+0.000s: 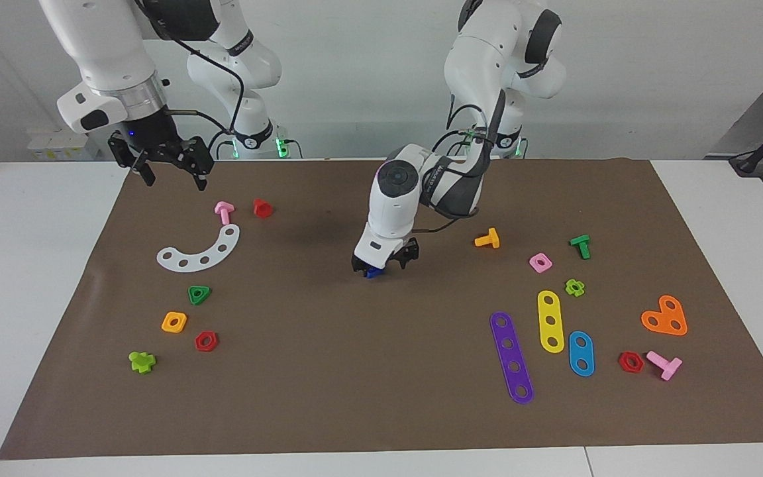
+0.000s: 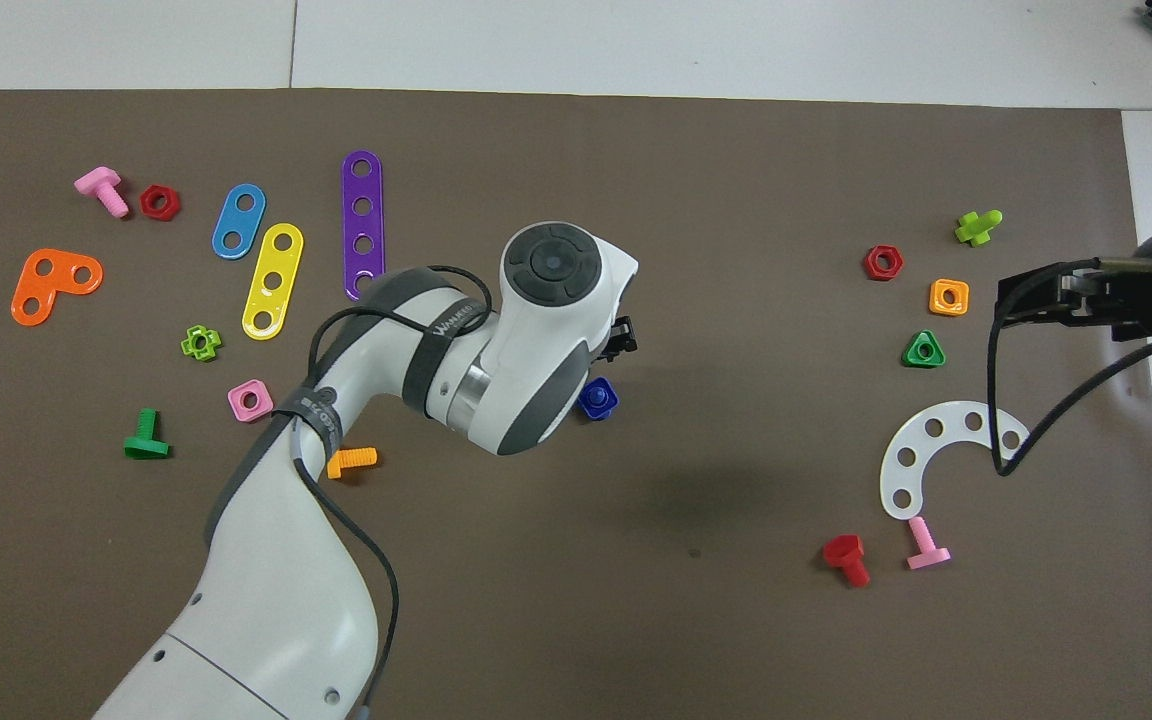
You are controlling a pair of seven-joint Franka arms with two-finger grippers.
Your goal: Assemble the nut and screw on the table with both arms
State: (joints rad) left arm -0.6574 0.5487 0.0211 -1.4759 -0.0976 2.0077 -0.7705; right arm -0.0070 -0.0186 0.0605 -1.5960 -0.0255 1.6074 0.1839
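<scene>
a: how are the jaws of the left gripper (image 1: 386,262) set, and where is the blue piece?

b: they are seen spread apart; the dark-blue screw and nut (image 2: 597,398) are seen lying as one blue piece on the brown mat (image 1: 355,371), just under the jaws and toward one fingertip; whether it is touched cannot be told.

a: and the right gripper (image 1: 168,165)?

b: it is held spread too, waiting over the mat's edge, pinching nothing.

a: what could go wrong?

b: the piece could be clipped and toppled if the gripper is lifted at a slant; the threads may not be seated.
</scene>
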